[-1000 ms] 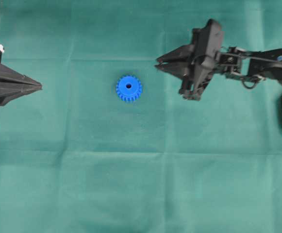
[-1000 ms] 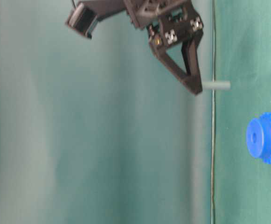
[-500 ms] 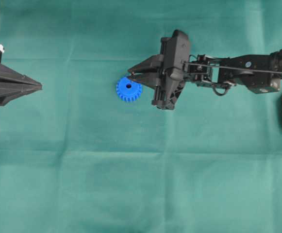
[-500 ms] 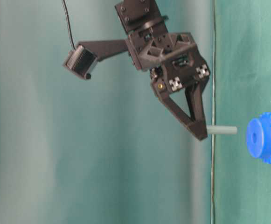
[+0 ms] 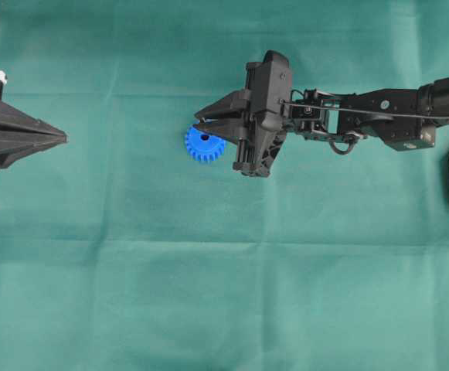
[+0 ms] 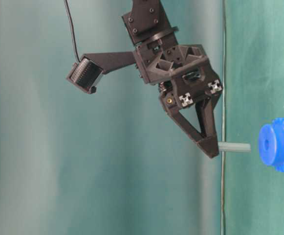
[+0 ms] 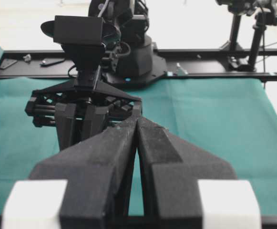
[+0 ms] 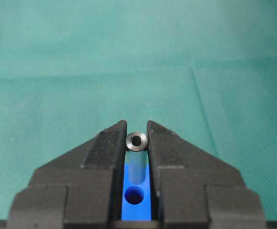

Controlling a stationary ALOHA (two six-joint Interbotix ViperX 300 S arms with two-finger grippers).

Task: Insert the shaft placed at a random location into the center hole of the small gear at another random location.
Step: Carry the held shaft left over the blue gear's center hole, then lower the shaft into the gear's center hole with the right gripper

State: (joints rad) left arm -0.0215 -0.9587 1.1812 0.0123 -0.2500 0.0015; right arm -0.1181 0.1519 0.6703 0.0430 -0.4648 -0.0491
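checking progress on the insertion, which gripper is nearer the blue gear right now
Right. The right gripper hangs over the small gear, holding the shaft just short of it. The left gripper sits shut at the cloth's left edge, well away.

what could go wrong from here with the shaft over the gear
1. The shaft is pinched only at its top end by the right gripper, so it may tilt on contact with the small gear.
2. In the right wrist view the center hole sits offset from the shaft, so it may land on the hub.
3. The loose gear could slide on the green cloth.
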